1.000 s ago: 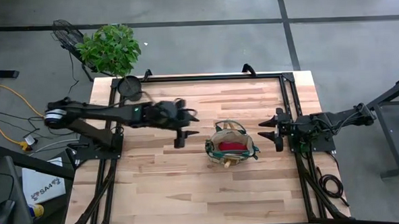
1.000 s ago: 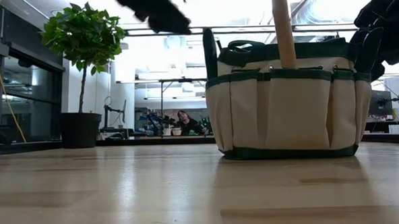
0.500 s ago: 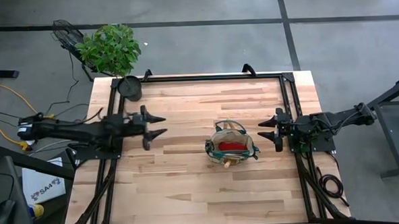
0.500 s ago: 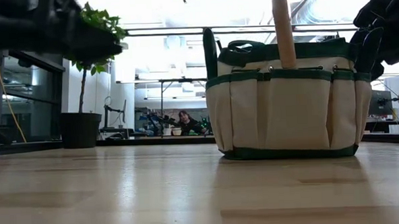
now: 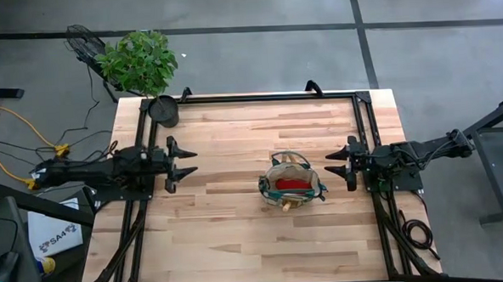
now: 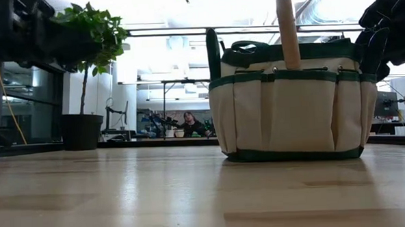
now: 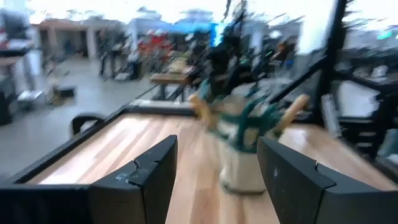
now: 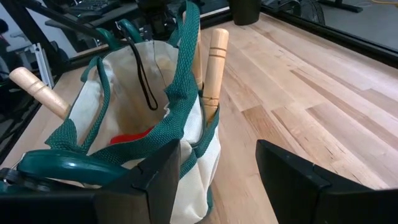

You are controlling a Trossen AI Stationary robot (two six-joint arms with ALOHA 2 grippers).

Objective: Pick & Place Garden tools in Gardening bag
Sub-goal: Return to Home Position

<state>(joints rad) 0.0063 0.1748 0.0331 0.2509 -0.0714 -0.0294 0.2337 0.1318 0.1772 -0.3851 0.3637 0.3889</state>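
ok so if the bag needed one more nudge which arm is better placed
Right, I'd say. The right gripper sits open close beside the gardening bag; the left gripper, also open, is far off near the table's left side.

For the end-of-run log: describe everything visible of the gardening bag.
The gardening bag is a small cream fabric tote with dark green trim, green webbing handles and outer side pockets. It stands upright on the wooden table, right of centre, mouth open. A red glove lies inside; wooden tool handles stick up from it. Neither gripper touches it: the open right gripper waits beside it, the open left gripper at the table's left edge.
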